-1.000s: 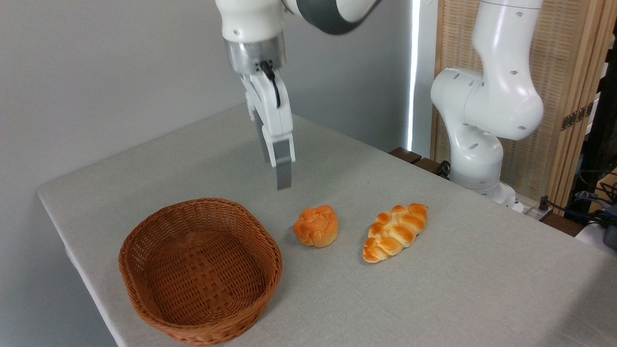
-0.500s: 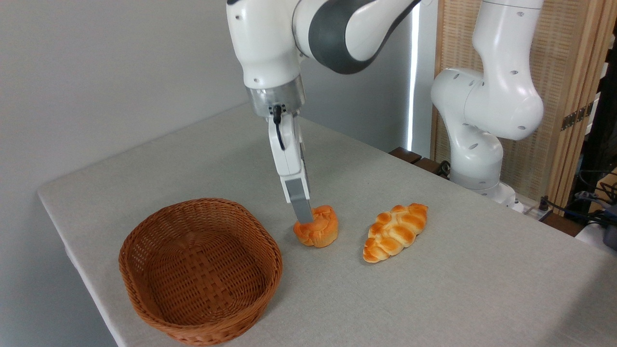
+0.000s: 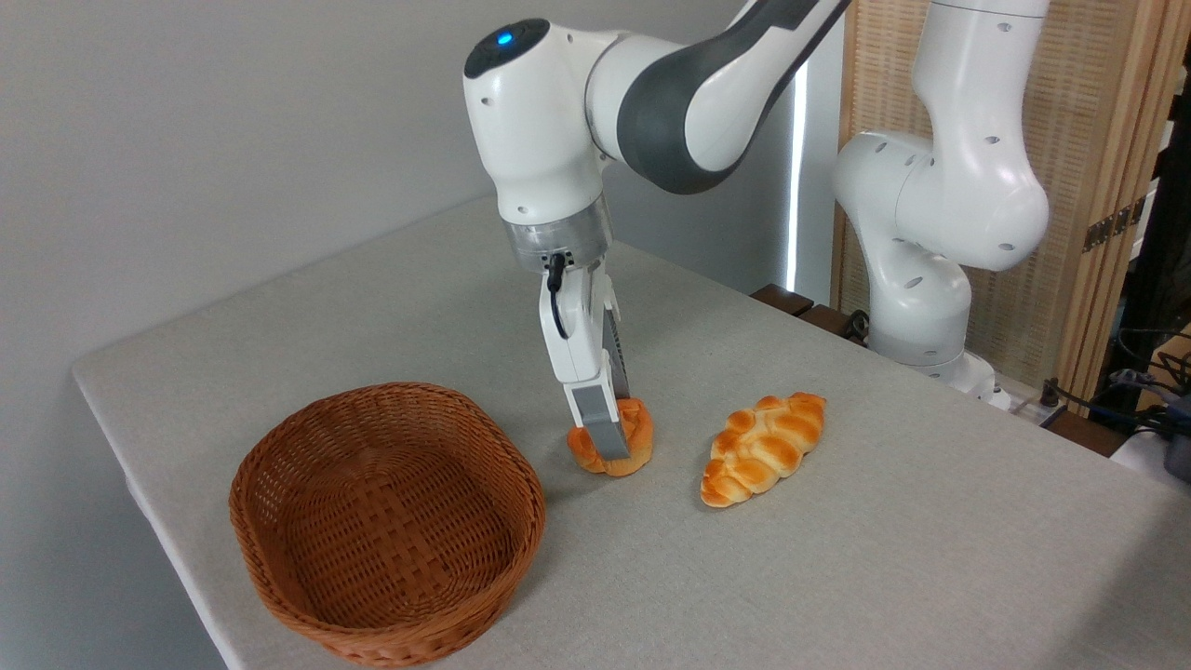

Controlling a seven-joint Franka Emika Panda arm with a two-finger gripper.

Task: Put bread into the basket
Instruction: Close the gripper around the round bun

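Gripper (image 3: 609, 437) pointed straight down, fingers lowered onto the bun (image 3: 636, 437). Near finger (image 3: 595, 423) seen in front of the bun's face, covering its middle; second finger behind it, mostly hidden. Looked set either side of the bun, but squeezed or not: cannot tell from this angle. Bun sat on the table (image 3: 837, 577), right at the fingertips, no lift visible. Basket (image 3: 307, 596) lay to the left of the gripper and a bit nearer the camera, close but not touching the bun; nothing in it. Braided loaf (image 3: 763, 449) lay to the right of the gripper, near, apart from the bun, lengthwise tilted up to the right. Arm (image 3: 670, 102) came in from upper right, wrist directly above the gripper, blue light on top of the joint. Arm base (image 3: 916, 307) stood well to the right and behind, at the far table edge. Grey wall behind and left of the gripper, slatted wooden screen (image 3: 1098, 140) far right.
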